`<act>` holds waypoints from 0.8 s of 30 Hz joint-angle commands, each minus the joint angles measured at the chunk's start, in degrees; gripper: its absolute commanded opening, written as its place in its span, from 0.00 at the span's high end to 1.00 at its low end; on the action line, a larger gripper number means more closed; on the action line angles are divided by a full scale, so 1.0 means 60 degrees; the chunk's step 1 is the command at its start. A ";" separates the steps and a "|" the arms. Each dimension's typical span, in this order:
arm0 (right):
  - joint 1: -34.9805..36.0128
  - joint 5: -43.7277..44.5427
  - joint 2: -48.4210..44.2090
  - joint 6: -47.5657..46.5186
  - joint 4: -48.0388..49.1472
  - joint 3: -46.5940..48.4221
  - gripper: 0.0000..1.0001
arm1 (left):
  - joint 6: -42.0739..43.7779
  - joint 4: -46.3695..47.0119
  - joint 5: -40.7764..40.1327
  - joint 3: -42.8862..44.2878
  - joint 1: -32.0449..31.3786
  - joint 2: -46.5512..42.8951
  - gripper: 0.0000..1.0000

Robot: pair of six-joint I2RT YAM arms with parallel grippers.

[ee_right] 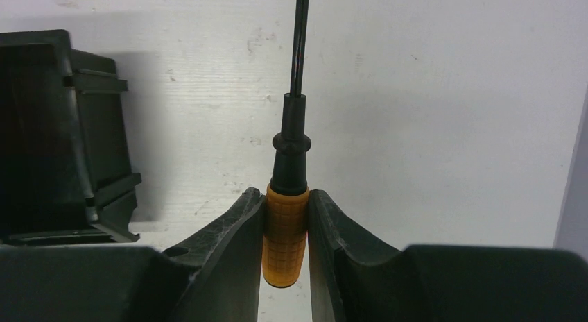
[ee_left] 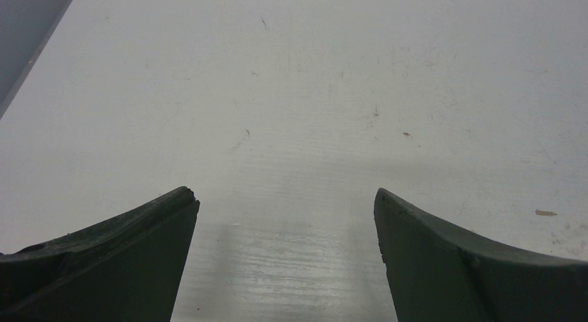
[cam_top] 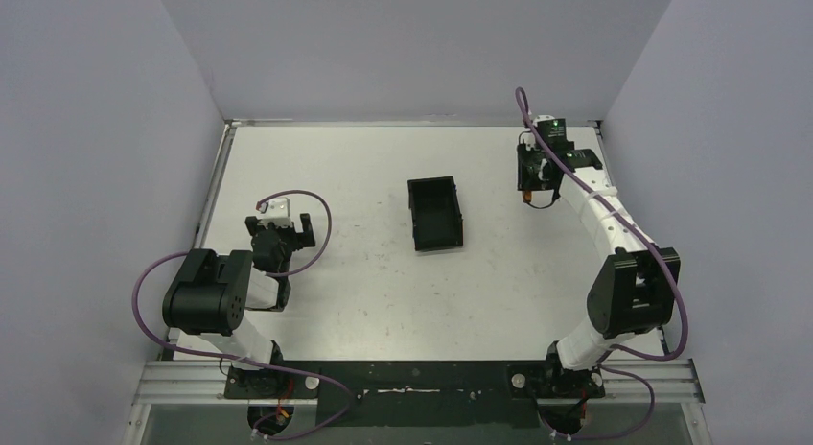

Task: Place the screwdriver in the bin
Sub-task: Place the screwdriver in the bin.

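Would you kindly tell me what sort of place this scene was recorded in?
Most likely a lab robot cell: a white table walled in by plain grey panels, the left arm and right arm bolted to a rail, and just a bin and a screwdriver as props.

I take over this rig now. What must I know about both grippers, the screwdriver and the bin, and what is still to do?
Left gripper: open, holding nothing, above the white table.
Right gripper: shut on the small orange-handled screwdriver, gripping its handle.
Black rectangular plastic bin: mid-table, looks empty, apart from the right gripper.
Done: the grasp.
Left: carry the screwdriver over the bin and release it.
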 commanded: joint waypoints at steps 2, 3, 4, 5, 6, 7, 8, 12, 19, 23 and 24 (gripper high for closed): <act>0.0812 0.0639 -0.0434 0.0282 -0.0676 0.1173 1.00 | 0.0015 0.0351 -0.0043 0.0062 -0.0008 -0.0150 0.03; 0.0999 0.0650 -0.0454 0.0270 -0.0672 0.1315 1.00 | 0.0018 0.0351 -0.0048 0.0062 -0.0008 -0.0130 0.03; 0.1177 0.0642 -0.0463 0.0256 -0.0639 0.1365 1.00 | 0.0018 0.0354 -0.0038 0.0062 -0.0008 -0.0149 0.03; 0.1361 0.0593 -0.0475 0.0233 -0.0594 0.1425 1.00 | 0.0017 0.0349 -0.0048 0.0062 -0.0008 -0.0141 0.03; 0.1556 0.0525 -0.0475 0.0143 -0.0545 0.1486 1.00 | 0.0018 0.0356 -0.0041 0.0062 -0.0008 -0.0145 0.03; 0.1743 0.0432 -0.0476 0.0002 -0.0485 0.1561 1.00 | 0.0013 0.0349 -0.0048 0.0062 -0.0008 -0.0146 0.03; 0.1972 0.0387 -0.0458 -0.0187 -0.0405 0.1606 1.00 | 0.0015 0.0350 -0.0049 0.0062 -0.0005 -0.0147 0.03; 0.2769 -0.0131 -0.0179 -0.0854 -0.0296 0.1948 1.00 | 0.0010 0.0351 -0.0037 0.0062 -0.0008 -0.0150 0.03; 0.3757 -0.0476 0.0687 -0.1974 -0.0228 0.2493 0.98 | 0.0016 0.0353 -0.0043 0.0062 -0.0008 -0.0142 0.03; 0.4008 -0.0486 0.1221 -0.2147 -0.0204 0.2670 0.98 | 0.0018 0.0346 -0.0044 0.0062 -0.0007 -0.0141 0.03; 0.4060 -0.0447 0.1398 -0.2150 -0.0170 0.2646 0.98 | 0.0015 0.0350 -0.0045 0.0062 -0.0008 -0.0138 0.03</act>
